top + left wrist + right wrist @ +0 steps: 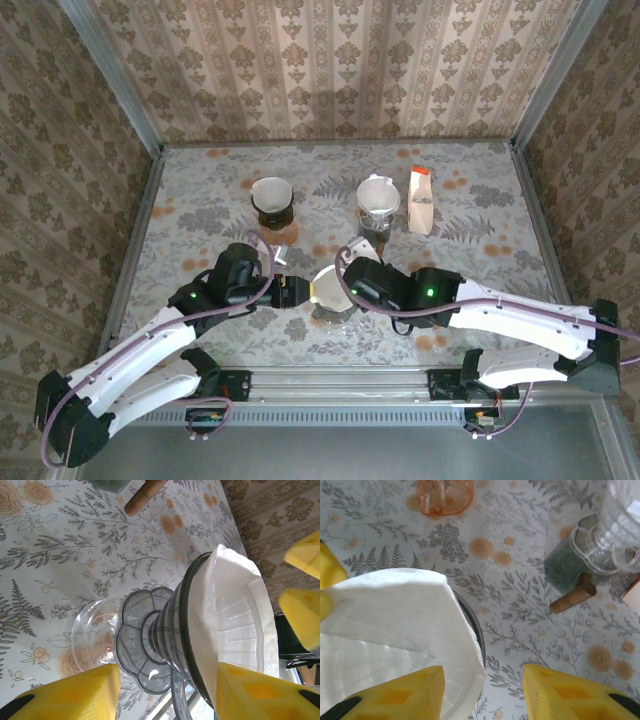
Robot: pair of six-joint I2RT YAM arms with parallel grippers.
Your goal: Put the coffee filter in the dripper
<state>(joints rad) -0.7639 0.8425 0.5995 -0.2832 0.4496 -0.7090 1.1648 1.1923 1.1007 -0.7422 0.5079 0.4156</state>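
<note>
The smoky clear dripper (170, 625) sits on a glass server (92, 640) near the table's front middle. The white coffee filter (240, 610) lies inside its cone, with one edge standing above the dark rim (476, 625). My left gripper (167, 690) comes in from the left (296, 292) and is part open around the dripper. Its yellow fingers stand apart, either side of the dripper's handle. My right gripper (482, 690) hangs open over the dripper's right side (347, 275). One of its fingers is above the filter (390, 610) and the other above bare table.
At the back stand a second filter-lined dripper on a dark base (271, 200), a glass jug (378, 198) and a white carton with an orange top (421, 200). A wooden-handled server (572, 599) and an orange glass base stand beyond the dripper.
</note>
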